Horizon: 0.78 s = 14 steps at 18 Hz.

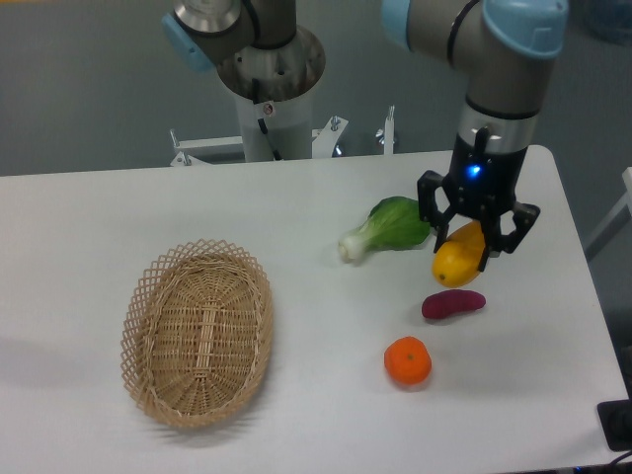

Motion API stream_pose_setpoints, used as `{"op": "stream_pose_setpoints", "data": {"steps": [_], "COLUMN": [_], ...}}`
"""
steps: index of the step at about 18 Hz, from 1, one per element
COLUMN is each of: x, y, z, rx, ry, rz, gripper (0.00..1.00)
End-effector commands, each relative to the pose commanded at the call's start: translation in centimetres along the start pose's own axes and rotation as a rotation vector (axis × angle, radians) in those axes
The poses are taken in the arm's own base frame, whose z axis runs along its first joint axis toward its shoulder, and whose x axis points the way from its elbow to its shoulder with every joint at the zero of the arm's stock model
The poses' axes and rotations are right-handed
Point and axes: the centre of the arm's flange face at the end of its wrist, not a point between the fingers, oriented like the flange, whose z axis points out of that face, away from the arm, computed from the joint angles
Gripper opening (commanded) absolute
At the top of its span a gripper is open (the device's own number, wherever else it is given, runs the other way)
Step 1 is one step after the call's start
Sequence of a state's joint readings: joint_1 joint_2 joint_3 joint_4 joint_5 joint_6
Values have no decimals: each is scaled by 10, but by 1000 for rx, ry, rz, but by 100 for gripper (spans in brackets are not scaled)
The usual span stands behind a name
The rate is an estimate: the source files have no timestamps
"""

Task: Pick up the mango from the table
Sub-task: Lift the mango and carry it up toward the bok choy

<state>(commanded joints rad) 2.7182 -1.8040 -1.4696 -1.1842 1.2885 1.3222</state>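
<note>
The mango (456, 260), a smooth yellow-orange oval fruit, hangs in my gripper (474, 242) above the right part of the white table (296, 415). The black fingers are shut on its upper end, and the mango tilts down to the left, clear of the tabletop. It hovers high above the purple tuber (453, 303).
A round orange (407, 360) lies on the table in front of the tuber. A green leafy vegetable (387, 226) lies left of the gripper. A woven wicker basket (197, 331) stands at the left. The robot's base column (269, 84) rises behind the table.
</note>
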Motion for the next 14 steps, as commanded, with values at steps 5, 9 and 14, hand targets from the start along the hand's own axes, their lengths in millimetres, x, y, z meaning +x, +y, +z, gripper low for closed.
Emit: {"op": "stream_pose_setpoints", "data": {"steps": [5,9,14], "x": [-4,-2,-1], "y": [7,8,9], "z": [-2,1,2], "rx": [-4,-8,-8], "ry": [-4,-1,2], "rz": [-1,-2,-3], "gripper": [55,55,55]}}
